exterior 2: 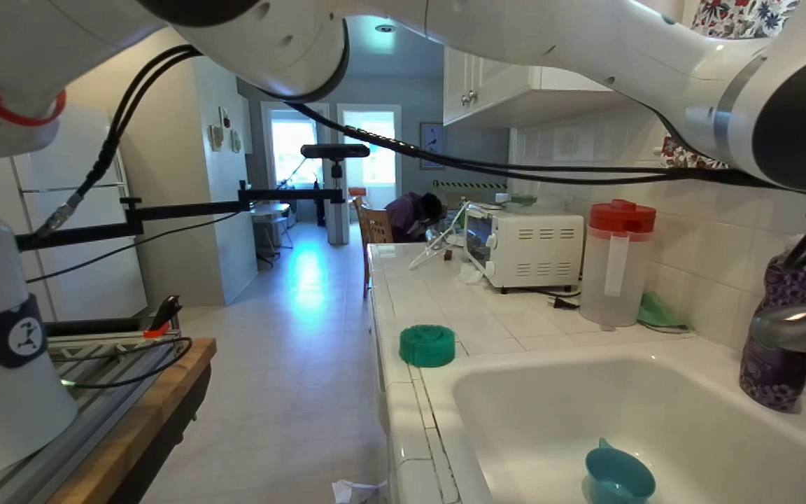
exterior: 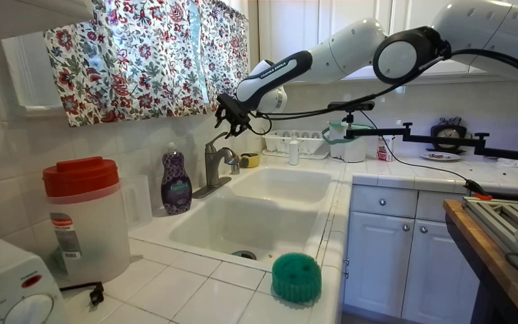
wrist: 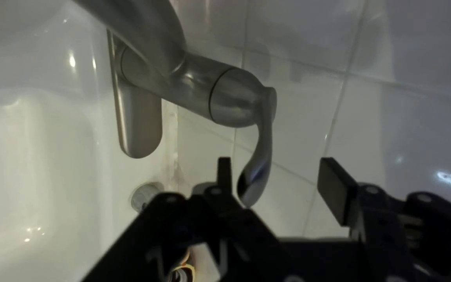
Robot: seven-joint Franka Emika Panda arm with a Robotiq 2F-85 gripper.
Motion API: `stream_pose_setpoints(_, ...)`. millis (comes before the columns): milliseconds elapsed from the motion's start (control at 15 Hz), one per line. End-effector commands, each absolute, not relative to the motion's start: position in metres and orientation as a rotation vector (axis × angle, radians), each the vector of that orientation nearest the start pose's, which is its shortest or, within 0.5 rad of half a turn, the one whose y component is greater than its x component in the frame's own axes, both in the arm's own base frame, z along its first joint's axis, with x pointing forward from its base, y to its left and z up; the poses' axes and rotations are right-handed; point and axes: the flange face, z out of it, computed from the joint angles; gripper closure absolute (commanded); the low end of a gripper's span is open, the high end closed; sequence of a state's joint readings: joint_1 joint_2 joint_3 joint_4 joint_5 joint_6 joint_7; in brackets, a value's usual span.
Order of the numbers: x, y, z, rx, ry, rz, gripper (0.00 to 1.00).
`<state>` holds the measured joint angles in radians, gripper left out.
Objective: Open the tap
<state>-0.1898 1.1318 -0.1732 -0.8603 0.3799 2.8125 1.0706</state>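
Note:
The grey-silver tap (exterior: pixel 212 166) stands at the wall side of the sink, its lever handle (exterior: pixel 214 141) sloping up. In an exterior view only its spout (exterior 2: pixel 795 327) shows at the right edge. In the wrist view the tap body (wrist: pixel 198 84) lies at upper middle, and the lever (wrist: pixel 262 156) reaches down between the fingers. My gripper (wrist: pixel 275 172) is open. The lever's end is close to the left finger, with a wide gap to the right finger; contact cannot be told. In an exterior view the gripper (exterior: pixel 224 128) is just above the lever tip.
A purple soap bottle (exterior: pixel 176 182) stands beside the tap, close to the tiled wall. The double sink (exterior: pixel 250 216) lies in front. A teal cup (exterior 2: pixel 620 476) is in the basin. A floral curtain (exterior: pixel 151 63) hangs behind the gripper. A yellow item (exterior: pixel 251 160) sits beyond the tap.

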Motion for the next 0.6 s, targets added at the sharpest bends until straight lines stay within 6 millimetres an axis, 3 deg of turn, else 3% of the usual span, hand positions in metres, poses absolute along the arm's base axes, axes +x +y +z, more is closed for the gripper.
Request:
stream_pose_setpoints(0,0.8139,-0.2412,0.3081,-1.786,1.797,-0.993,0.69)
stream_pose_setpoints(267,0.8145,-0.2377,0.3085,-1.797,1.793,-1.002,0.99)
stream_pose_setpoints(533,0.8166,-0.2338,0.3145,-1.794,1.776,-1.028,0.95)
